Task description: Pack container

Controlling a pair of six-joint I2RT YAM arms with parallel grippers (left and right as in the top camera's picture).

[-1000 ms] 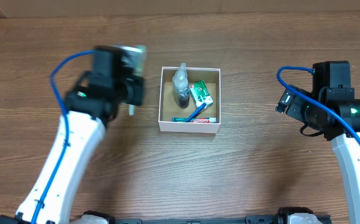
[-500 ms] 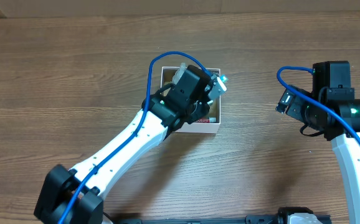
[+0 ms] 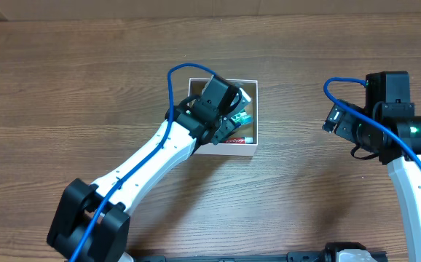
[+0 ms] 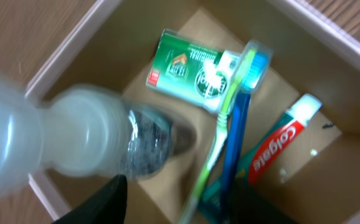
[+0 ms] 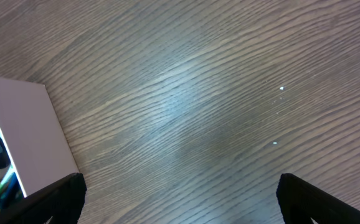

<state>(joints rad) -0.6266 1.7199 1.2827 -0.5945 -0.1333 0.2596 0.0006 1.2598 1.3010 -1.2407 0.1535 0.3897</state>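
Two fingers of the left gripper (image 4: 179, 202) stand apart just above the container (image 3: 232, 151), which holds a pump bottle (image 4: 99, 140) and toothbrushes (image 4: 230, 118). Dropping lower could knock the bottle or shove the light container. Well right of the container, the right gripper (image 5: 181, 196) hangs spread and empty.

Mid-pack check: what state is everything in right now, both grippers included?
container: lidless, five items inside.
pump bottle: inside, blurred, pose unclear.
green packet: flat on the floor, closed.
two toothbrushes: lying, heads by the packet.
Colgate toothpaste tube: lying flat, capped.
left gripper: open, over the container.
right gripper: open, empty, over the table.
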